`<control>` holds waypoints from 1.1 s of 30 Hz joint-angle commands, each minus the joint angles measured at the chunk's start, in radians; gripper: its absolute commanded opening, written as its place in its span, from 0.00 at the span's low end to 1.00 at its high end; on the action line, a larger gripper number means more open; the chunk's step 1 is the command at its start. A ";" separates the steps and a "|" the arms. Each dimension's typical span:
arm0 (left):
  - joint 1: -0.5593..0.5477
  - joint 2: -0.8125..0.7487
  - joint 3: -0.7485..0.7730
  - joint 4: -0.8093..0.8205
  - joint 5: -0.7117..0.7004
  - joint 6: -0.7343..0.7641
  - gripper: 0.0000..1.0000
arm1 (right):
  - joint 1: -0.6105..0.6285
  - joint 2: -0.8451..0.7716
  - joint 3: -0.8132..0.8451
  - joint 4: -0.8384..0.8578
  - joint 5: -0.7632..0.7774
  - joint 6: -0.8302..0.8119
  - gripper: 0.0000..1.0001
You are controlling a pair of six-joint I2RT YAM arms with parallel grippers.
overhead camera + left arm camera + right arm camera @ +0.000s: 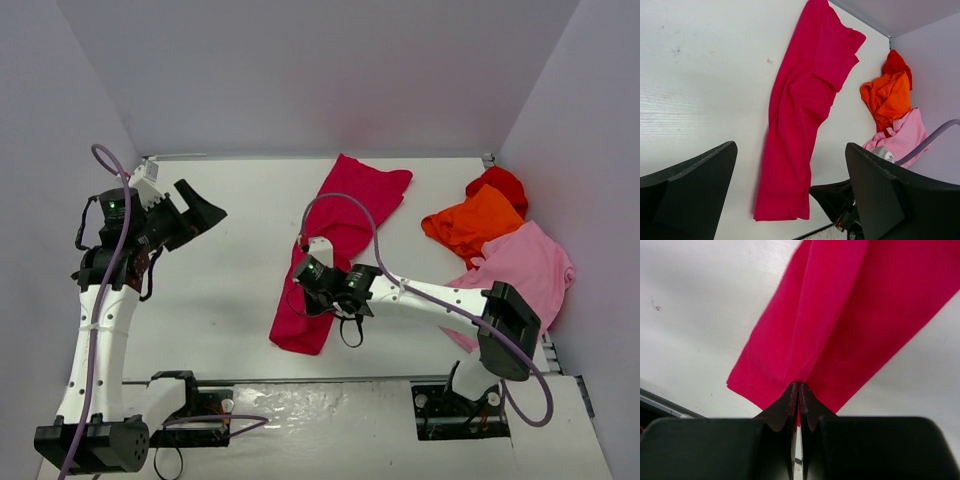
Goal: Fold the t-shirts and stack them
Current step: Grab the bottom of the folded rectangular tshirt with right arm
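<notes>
1. Looking down from the overhead camera, I see the crimson-magenta t-shirt [345, 235] lying as a long, narrow, rumpled strip on the white table [230, 280], running from the far edge near the middle down toward the near left.
2. The right gripper [303, 288] sits low at the strip's right edge near its lower end, fingers pressed together on the cloth.
3. The left gripper [200, 215] is raised over the table's left side, well apart from every shirt, its fingers spread wide with nothing between them.
4. At the far right corner lie three more: the red t-shirt [500, 183] farthest back, the orange t-shirt [470, 225] bunched against it, and the light pink t-shirt [525, 265] nearest, touching the orange one.
5. From the left wrist camera, the left gripper [791, 146] shows two dark fingers far apart, framing the crimson-magenta t-shirt [800, 110] on the table [700, 75] well beyond them.
6. The red t-shirt [896, 62], orange t-shirt [887, 97] and light pink t-shirt [900, 137] are heaped to the right of it.
7. From the right wrist camera, the right gripper [798, 385] is closed tip to tip, pinching a fold of the crimson-magenta t-shirt [850, 315], which fans away across the table [690, 305].
</notes>
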 commanded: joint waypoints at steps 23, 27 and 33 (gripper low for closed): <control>0.005 -0.002 0.016 0.106 0.051 -0.014 0.88 | 0.235 -0.040 -0.202 -0.012 -0.020 0.298 0.26; 0.006 0.002 0.020 0.110 0.054 -0.005 0.88 | 0.249 -0.091 -0.174 -0.022 0.050 0.305 0.57; -0.001 0.017 0.052 0.105 0.069 0.038 0.97 | 0.178 -0.220 -0.057 -0.139 0.241 0.230 0.66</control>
